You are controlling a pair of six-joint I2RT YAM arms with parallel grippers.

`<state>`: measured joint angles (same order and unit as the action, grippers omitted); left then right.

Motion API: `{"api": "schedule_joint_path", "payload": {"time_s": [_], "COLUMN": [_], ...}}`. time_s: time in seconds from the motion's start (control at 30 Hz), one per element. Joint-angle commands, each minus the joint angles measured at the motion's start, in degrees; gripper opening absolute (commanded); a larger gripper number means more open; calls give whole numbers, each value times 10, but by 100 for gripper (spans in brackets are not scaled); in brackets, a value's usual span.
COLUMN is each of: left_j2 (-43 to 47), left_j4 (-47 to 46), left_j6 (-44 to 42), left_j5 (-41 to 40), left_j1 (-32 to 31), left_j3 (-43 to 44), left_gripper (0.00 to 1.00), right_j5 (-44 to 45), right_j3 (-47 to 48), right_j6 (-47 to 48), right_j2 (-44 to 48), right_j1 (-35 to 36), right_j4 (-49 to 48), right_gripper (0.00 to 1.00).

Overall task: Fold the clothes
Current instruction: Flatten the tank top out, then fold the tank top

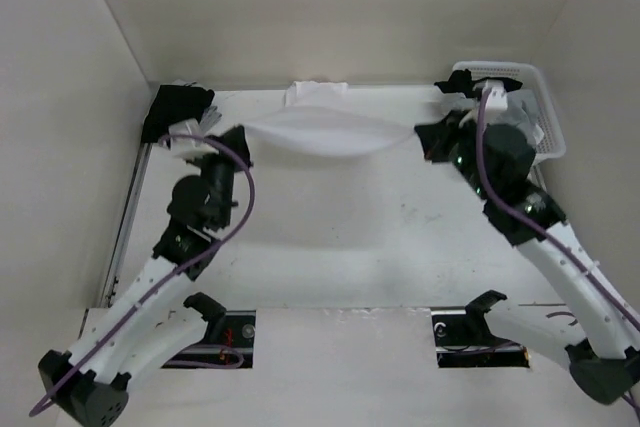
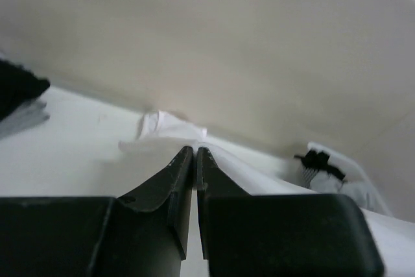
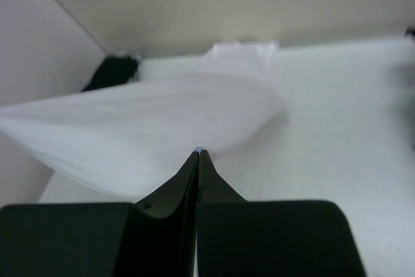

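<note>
Two arms sit bolted at the near edge of the table [image 1: 400, 277], the left arm [image 1: 150, 282] coming up from the bottom left corner and the right arm [image 1: 575, 272] from the bottom right. Each one trails a purple cable [image 1: 245, 197]. Both reach across the white tabletop toward the far side.

Out there the left gripper [image 2: 194, 151] has its jaws pressed nearly together, pinching one end of the white T-shirt [image 1: 320, 132]. The right gripper [image 3: 198, 152] is clamped tight on the other end. So the shirt hangs stretched between the two, lifted off the table near its far edge. It sags a bit in the middle and throws a soft shadow below. Plain thin fabric.

Just beyond it, against the back wall, sits a small white bundle [image 1: 318, 93]; can't tell whether that's part of the shirt or something separate. The far left corner has a black cloth pile [image 1: 180, 107] with a bit of grey beside it. In the far right corner there's a white plastic basket [image 1: 540, 112] with something black and white inside.
</note>
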<state>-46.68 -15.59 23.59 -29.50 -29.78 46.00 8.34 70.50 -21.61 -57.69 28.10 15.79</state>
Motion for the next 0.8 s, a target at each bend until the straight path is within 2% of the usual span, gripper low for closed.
{"api": "schedule_joint_path", "payload": {"time_s": [0.0, 0.1, 0.23, 0.33, 0.43, 0.5, 0.6, 0.67, 0.77], "left_j2": [99, 215, 344, 386, 389, 382, 361, 339, 306], "left_j4": [4, 115, 313, 452, 556, 587, 581, 565, 521], "left_j6": [1, 33, 139, 264, 381, 415, 421, 427, 425], "left_j5": [-87, -150, -223, -242, -258, -274, -304, -330, -347], "left_j1": [-57, -133, -237, -298, -332, -338, -332, -320, -293], "left_j3": [-105, -179, -223, -233, -226, -214, -201, -198, -194], "left_gripper": [1, 2, 3, 3, 3, 3, 3, 4, 4], "right_j5": [55, 68, 70, 72, 96, 134, 164, 157, 118], "right_j3": [-146, -270, -407, -469, -488, -478, -440, -402, -347], "right_j6": [-55, -99, -179, -248, -313, -338, -327, -276, -189], "right_j2": [73, 141, 213, 268, 322, 332, 297, 240, 143], "right_j1": [39, 86, 146, 214, 299, 337, 362, 341, 260], "right_j4": [-76, -59, -11, 38, 80, 111, 112, 85, 21], "right_gripper": [0, 0, 0, 0, 0, 0, 0, 0, 0]}}
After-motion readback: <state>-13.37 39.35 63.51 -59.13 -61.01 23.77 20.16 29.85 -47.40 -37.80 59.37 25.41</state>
